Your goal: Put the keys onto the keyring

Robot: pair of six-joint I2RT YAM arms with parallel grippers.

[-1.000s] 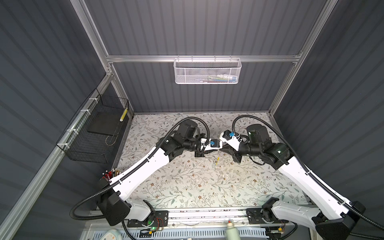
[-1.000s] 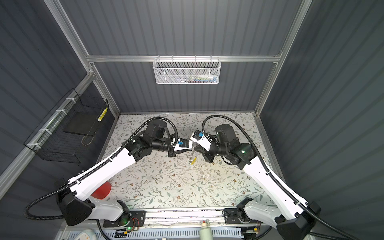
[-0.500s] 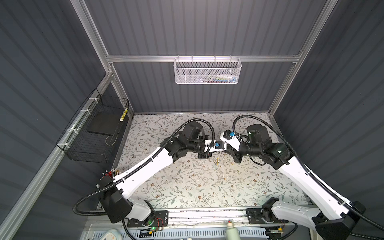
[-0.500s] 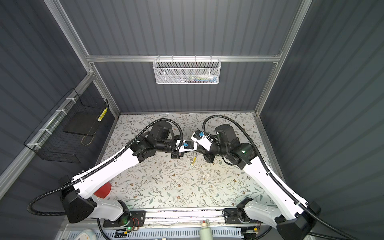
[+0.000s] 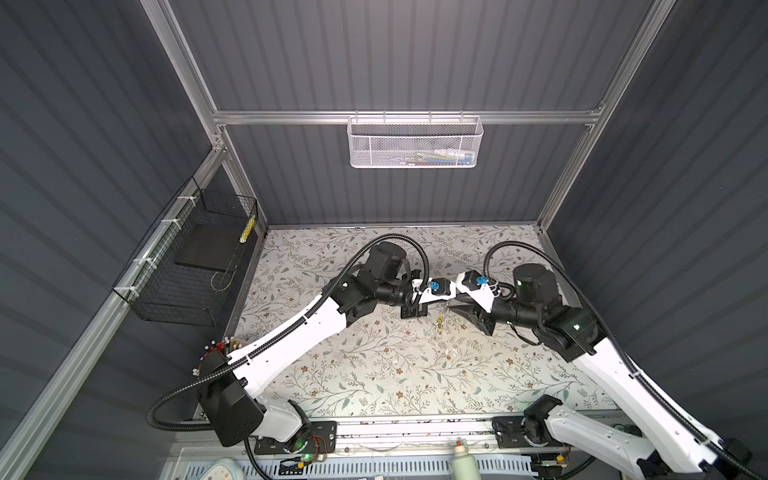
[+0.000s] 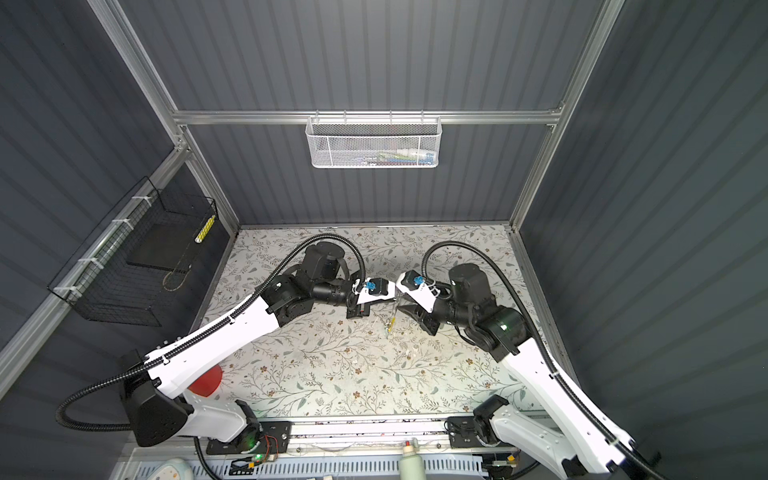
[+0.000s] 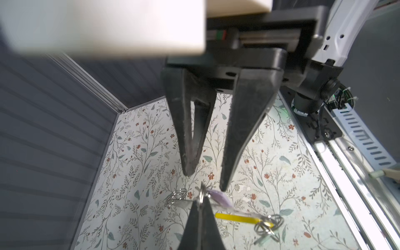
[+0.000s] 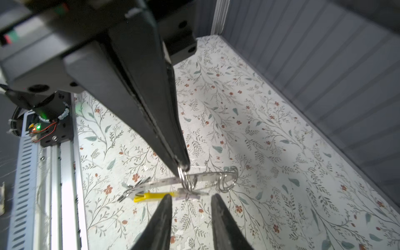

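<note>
The left arm (image 5: 291, 332) rises from the near edge of the table (image 5: 374, 374). Its white forearm slopes up toward the middle, its black elbow joint is humped on the far side, and its wrist lies about level, pointing across at the right arm (image 5: 615, 365). That arm mirrors it from the opposite side, so in both top views the two wrists meet almost tip to tip above the floral surface. The left gripper (image 8: 183, 165) has its jaws pressed together, pinching the keyring (image 8: 186, 179), a small silvery wire ring that sticks out just past its fingertips. The keys (image 8: 149, 184) hang in a blurred bunch right under those tips. It holds silvery blades, a yellow strip (image 8: 151, 197) and a pale lilac head (image 7: 218, 197). A second wire ring (image 8: 227, 178) sits at the side of the bunch away from the yellow strip. The blur hides whether each blade is threaded on the pinched ring. The right gripper (image 8: 191, 195) faces the left one with its jaws parted and nothing between them. Its fingertips (image 7: 223, 187) stop just short of the bunch, with the ring roughly in line with the gap between them. One tip is close beside the lilac head, but the blur hides whether they touch. The bunch is off the table, directly below the spot where the two grippers meet.
</note>
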